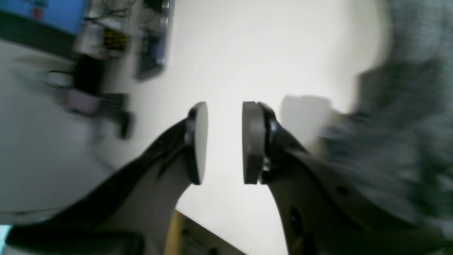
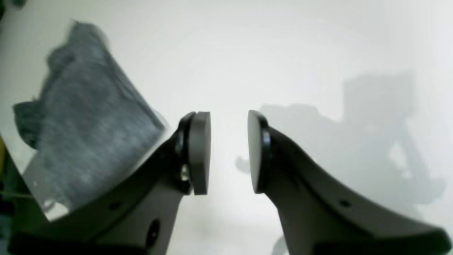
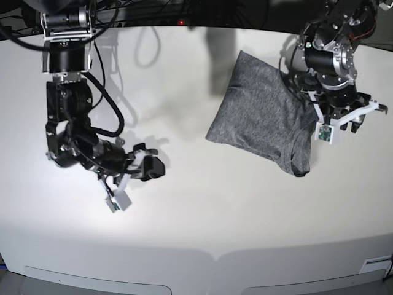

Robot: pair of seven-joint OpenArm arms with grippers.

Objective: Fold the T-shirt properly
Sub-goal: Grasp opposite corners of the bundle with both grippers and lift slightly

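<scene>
T-shirt (image 3: 264,117) lies folded on white table (image 3: 196,221), approx 2 o'clock in base view. Left gripper (image 1: 224,143) just beside its right edge, jaws apart, holding nothing. Right gripper (image 2: 229,152) at 9 o'clock, well apart, also parted & empty.

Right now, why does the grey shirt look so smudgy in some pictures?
In the left wrist view the T-shirt is streaked with blur; in the right wrist view it is soft too, beside a big shadow on the table; the base view shows it sharpest.
</scene>
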